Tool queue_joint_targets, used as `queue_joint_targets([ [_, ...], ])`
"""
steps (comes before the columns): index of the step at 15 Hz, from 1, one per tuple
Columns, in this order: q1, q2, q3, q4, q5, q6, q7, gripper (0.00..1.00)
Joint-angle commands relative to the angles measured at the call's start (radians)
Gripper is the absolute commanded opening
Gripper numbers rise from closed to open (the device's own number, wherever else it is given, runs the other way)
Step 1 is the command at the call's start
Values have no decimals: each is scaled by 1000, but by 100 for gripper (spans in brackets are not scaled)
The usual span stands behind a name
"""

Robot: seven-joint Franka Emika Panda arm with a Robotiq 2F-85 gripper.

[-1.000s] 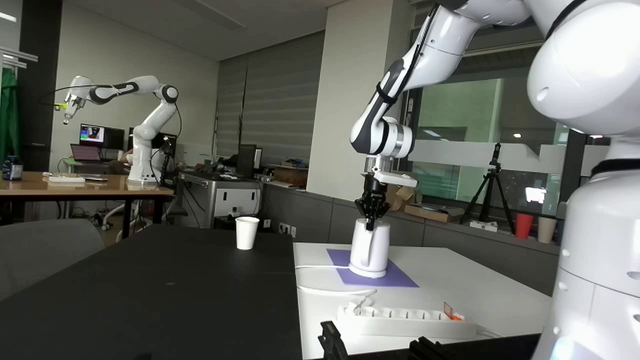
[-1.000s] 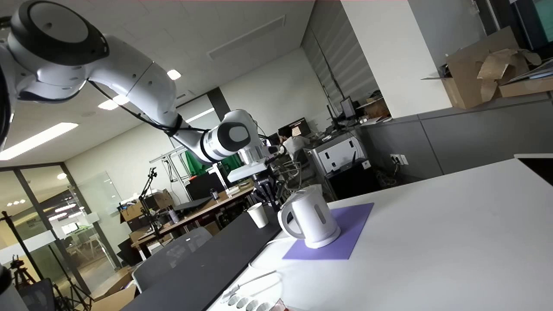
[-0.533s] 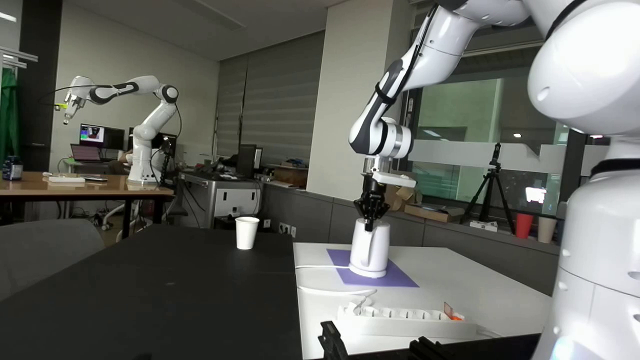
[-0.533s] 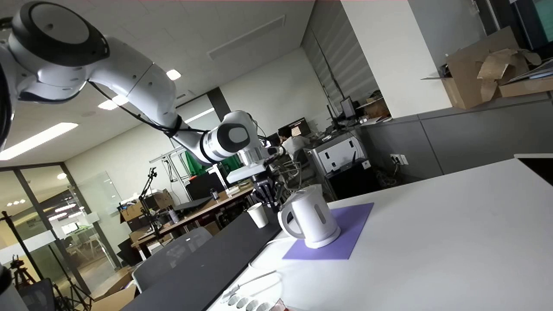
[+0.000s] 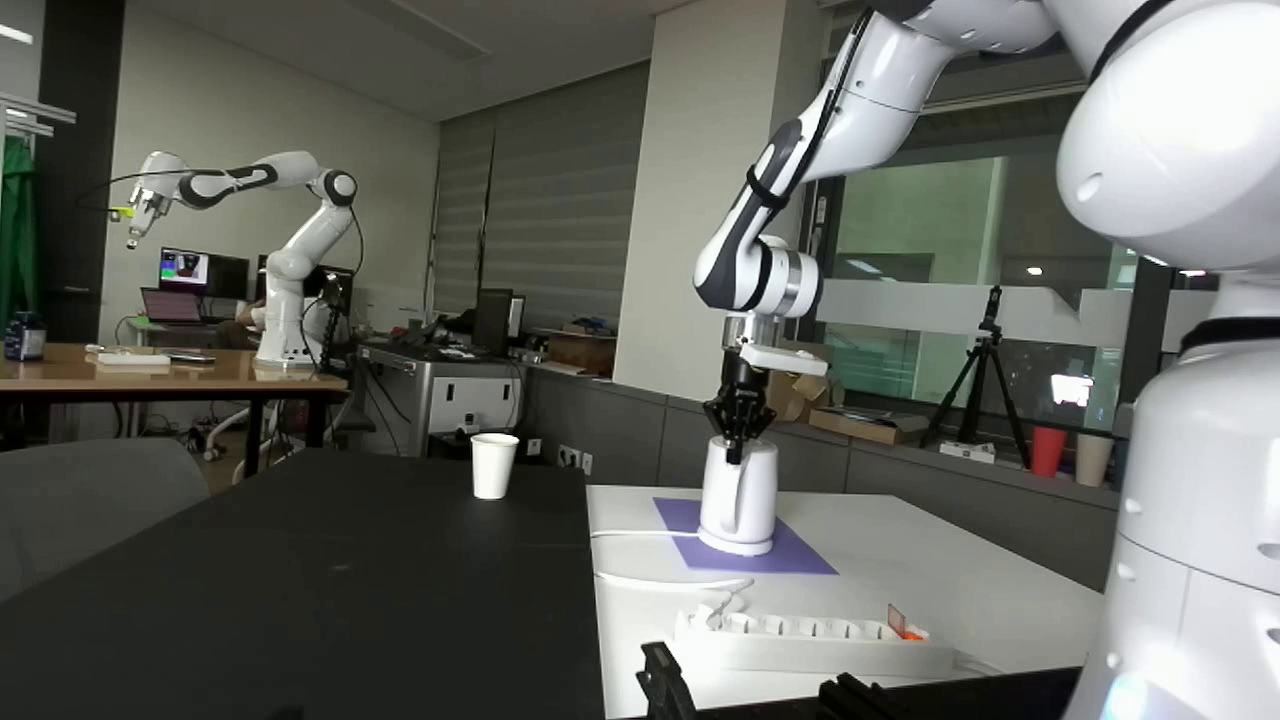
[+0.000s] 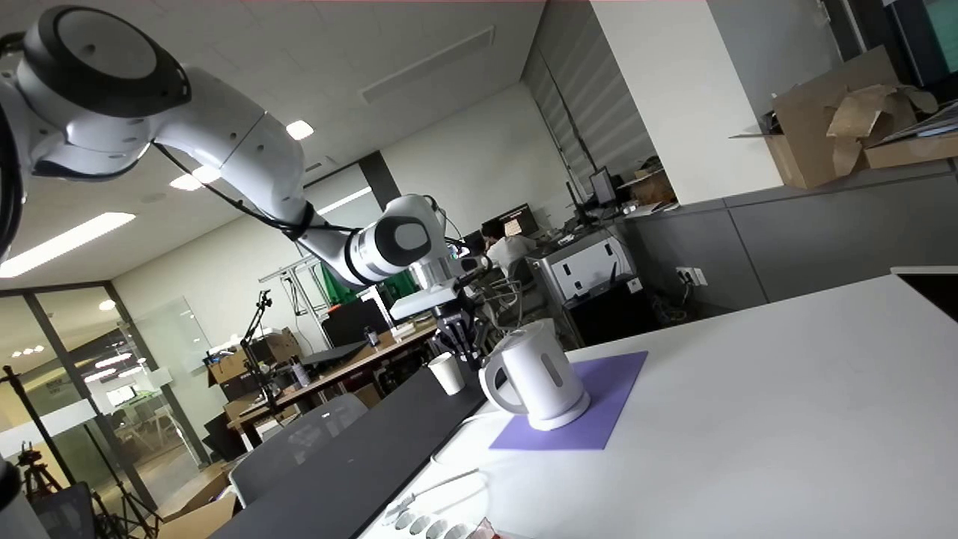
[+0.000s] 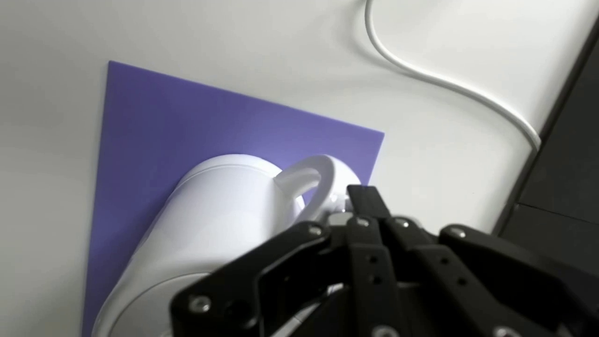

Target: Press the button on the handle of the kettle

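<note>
The gripper, fingers pressed together, has drifted toward the bench edge by the black table, probably seeking the kettle's button.

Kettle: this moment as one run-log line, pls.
kettle: upright on mat | end effector: shut, by upper handle | contact: unclear | press: unconfirmed

Glossy white, slightly tapered cylindrical kettle with white loop handle.
Upright on a flat, straight-edged purple sheet; narrow grey oblong panel along the side wall.
</note>
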Motion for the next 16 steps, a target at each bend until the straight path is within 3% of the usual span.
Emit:
queue_joint_targets([
  [1,8,-50,-11,-18,-31,6,42,0],
  [7,4,-167,-26,-63,-68,-9,43,0],
  [16,21,-207,-29,-98,-92,-14,55,0],
])
